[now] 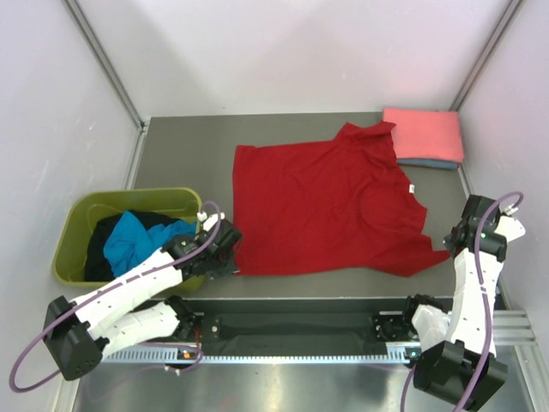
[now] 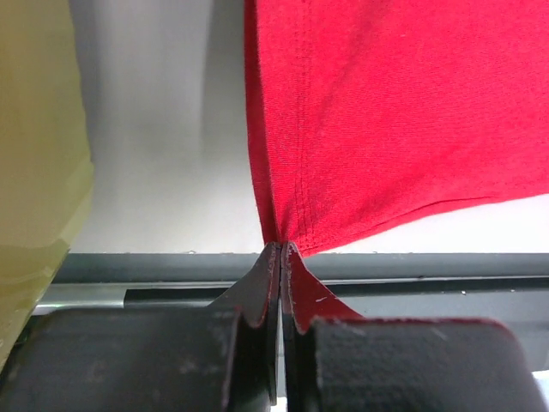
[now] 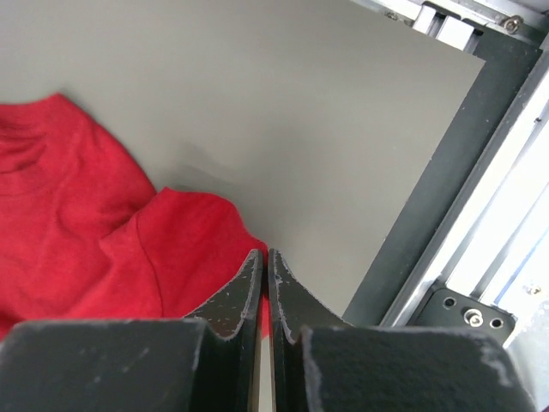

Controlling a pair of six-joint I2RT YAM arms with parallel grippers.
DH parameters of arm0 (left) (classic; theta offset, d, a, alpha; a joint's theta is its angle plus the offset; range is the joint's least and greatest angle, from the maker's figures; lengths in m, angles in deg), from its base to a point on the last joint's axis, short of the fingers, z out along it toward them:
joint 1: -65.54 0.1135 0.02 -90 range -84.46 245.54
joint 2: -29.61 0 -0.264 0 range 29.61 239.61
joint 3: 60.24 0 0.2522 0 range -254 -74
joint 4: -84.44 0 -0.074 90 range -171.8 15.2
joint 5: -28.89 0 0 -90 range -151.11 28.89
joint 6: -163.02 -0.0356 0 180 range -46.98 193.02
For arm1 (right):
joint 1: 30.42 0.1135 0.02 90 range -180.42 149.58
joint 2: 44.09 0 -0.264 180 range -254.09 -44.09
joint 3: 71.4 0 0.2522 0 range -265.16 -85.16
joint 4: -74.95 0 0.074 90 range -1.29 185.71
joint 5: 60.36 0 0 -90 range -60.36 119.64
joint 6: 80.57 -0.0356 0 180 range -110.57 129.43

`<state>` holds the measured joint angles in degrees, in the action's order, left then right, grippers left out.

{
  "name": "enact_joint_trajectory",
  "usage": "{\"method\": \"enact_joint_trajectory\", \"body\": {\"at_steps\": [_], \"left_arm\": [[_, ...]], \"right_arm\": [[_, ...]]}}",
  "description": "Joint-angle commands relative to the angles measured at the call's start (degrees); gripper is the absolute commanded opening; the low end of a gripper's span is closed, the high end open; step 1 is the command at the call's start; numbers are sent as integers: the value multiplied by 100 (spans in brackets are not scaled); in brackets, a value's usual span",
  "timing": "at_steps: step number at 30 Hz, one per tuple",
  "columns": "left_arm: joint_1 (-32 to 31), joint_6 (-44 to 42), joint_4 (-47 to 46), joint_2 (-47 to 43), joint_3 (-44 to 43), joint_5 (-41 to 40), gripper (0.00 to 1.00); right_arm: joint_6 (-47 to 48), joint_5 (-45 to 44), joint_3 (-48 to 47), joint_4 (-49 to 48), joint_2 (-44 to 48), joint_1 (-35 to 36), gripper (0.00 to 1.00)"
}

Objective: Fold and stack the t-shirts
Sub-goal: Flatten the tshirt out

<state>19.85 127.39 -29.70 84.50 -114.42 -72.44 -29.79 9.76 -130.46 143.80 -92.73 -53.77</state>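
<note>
Red t-shirt [image 1: 326,202]: spread flat in the middle of the table [image 1: 189,150], collar to the right.
Left gripper [image 2: 280,249]: jaws pressed together on the red t-shirt's near left hem corner, just beside the tub [image 1: 77,215].
Right gripper [image 3: 264,256]: pinched on the near right sleeve, with red cloth between the jaws.
Salmon-pink t-shirt [image 1: 423,133]: folded at the far right corner, lying on a folded blue t-shirt [image 1: 429,163].
Tub: olive-green, at the left, holding a crumpled turquoise t-shirt [image 1: 133,240] and black t-shirt [image 1: 99,253].
</note>
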Motion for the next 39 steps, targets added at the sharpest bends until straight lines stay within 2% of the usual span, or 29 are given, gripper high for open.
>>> {"method": "enact_joint_trajectory", "body": {"at_steps": [1,6,10,17,22,25,39], "left_arm": [[-63,56,-244,12,-97,26,0],[-71,-75,-68,425,-334,-255,0],[-72,-198,-112,802,-632,-404,0],[-80,-366,28,1436,-1186,-993,0],[-71,-471,117,2015,-1582,-1398,0],[-19,-559,99,2288,-1749,-1503,0],[912,-1252,-331,2807,-2153,-1065,0]], "right_arm": [[-191,-271,-120,63,311,24,0],[-209,-87,117,-173,461,24,0],[-165,431,381,-735,338,24,0],[397,511,162,-1368,-355,33,0],[486,933,74,-1703,-839,50,0],[512,881,4,-1808,-1164,85,0],[679,872,-497,-2029,-1964,191,0]]}}
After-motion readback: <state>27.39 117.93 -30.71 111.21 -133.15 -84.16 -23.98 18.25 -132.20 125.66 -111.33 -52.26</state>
